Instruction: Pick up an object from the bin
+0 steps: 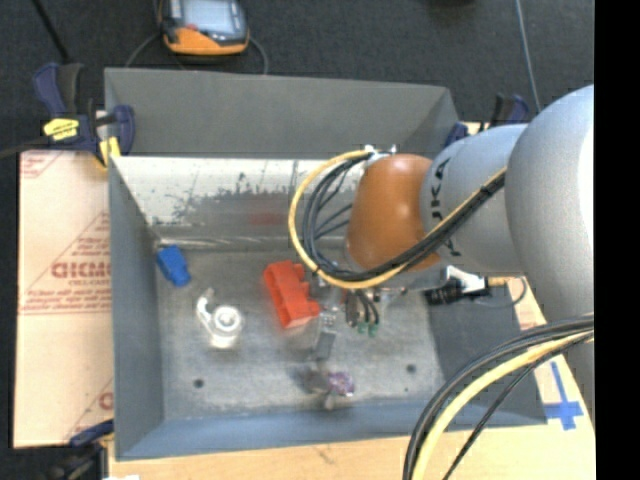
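My gripper (pixel 328 340) hangs below the arm's orange cover, near the middle of the bin floor. A red-orange block (pixel 289 293) lies right beside it on the left, touching or nearly touching it. A small grey and purple thing (pixel 331 383) sits just below the gripper, near the bin's front wall. I see nothing held in the gripper.
A clear-white plastic piece (pixel 220 323) lies left of the red block. A small blue block (pixel 173 265) sits by the left wall. The arm and its looped cables cover the right half of the bin.
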